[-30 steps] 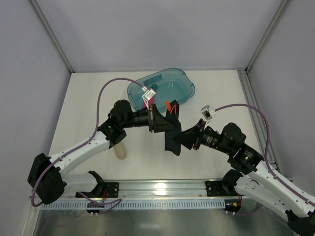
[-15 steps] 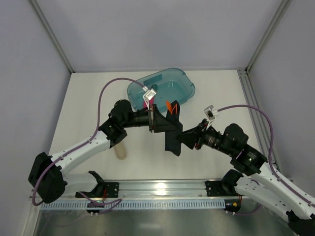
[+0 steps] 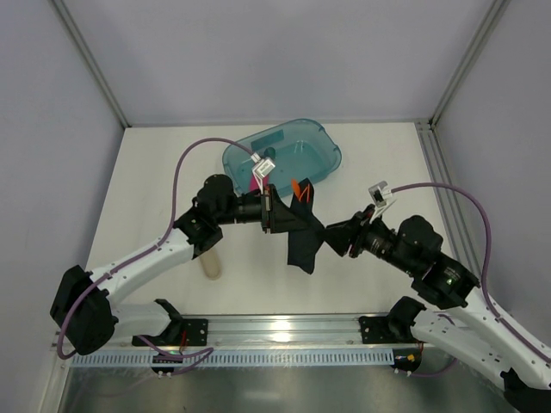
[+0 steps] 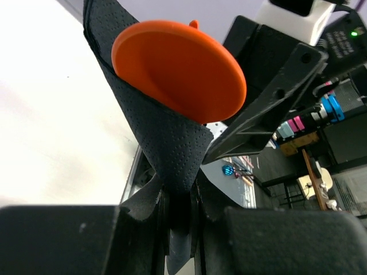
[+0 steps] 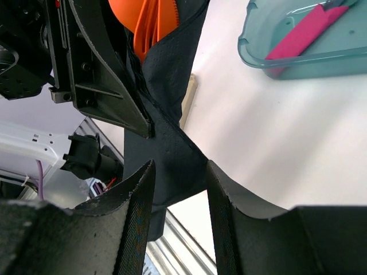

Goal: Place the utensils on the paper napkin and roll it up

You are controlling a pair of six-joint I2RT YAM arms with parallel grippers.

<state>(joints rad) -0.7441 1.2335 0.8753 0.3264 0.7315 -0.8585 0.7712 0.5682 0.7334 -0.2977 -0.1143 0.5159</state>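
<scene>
**Top external view.** I use the teal translucent plastic tub [image 3: 323,157] as the landmark. The thin matte black paper napkin [image 3: 301,249] hangs in the air on the arm-base side of the tub. It is gathered into a loose cone. The slim bright-orange plastic utensils [image 3: 300,187] stick out of its upper end, the end nearest the tub. The left gripper [image 3: 301,224] meets the napkin from the left and the right gripper [image 3: 334,239] from the right. Count: one napkin, one tub, and one pale beige tube [image 3: 209,263] lying on the table well to the tub's near left.

**Left wrist view.** The left gripper [image 4: 180,209] is pinched on the napkin [image 4: 166,143] at the narrow end of the cone. One round orange utensil [image 4: 178,69] fills the cone mouth and a small orange tip shows behind it. The right gripper [image 4: 275,97] is close beside the cone.

**Right wrist view.** The right gripper [image 5: 175,195] has its fingers [image 5: 135,212] spread. The twisted napkin [image 5: 172,143] passes through the gap, and I cannot tell whether it touches them. I count at least two orange utensils [image 5: 152,20], stacked; the exact number is hidden. One pink flat bar [image 5: 301,31] lies inside the tub [image 5: 258,60].

**Step in hand.** I judge loading done and rolling under way. The next move calls for the right gripper to close on the loose lower napkin and wind it tighter, with the left pinch firm so that the utensils do not slip out.
</scene>
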